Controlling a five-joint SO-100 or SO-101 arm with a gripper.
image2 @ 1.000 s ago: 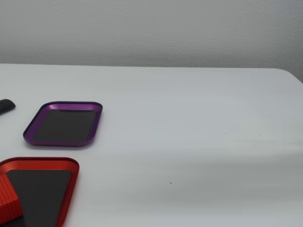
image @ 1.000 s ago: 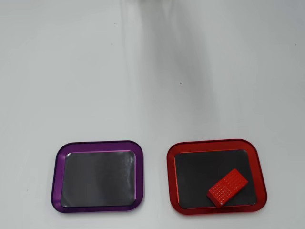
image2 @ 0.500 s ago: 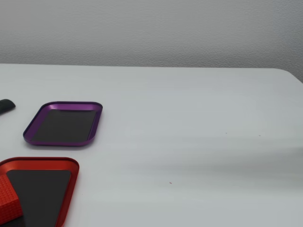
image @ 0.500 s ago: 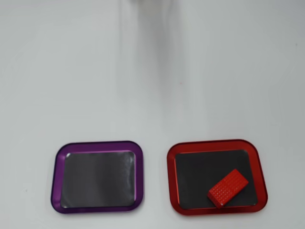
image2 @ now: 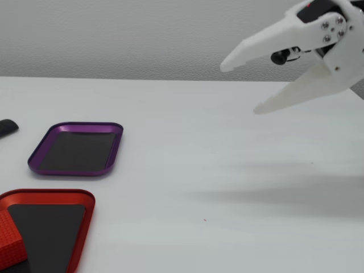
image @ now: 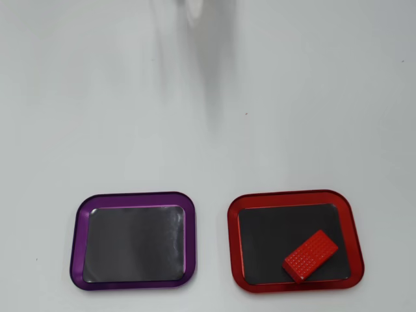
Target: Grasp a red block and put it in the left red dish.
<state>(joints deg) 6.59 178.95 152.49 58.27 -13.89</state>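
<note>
The red block [image: 311, 255] lies at an angle on the dark floor of the red dish [image: 296, 196], near its lower right corner in the overhead view. In the fixed view the dish [image2: 54, 197] is at the bottom left with the block [image2: 10, 247] inside, cut off by the frame edge. My white gripper [image2: 239, 90] hangs open and empty high above the table at the upper right of the fixed view, far from the dish. In the overhead view only a blurred white bit of the arm [image: 194, 9] shows at the top edge.
A purple-rimmed tray [image: 133, 196] with a dark floor sits left of the red dish in the overhead view and behind it in the fixed view [image2: 77, 128]. A small dark object [image2: 7, 127] lies at the left edge of the fixed view.
</note>
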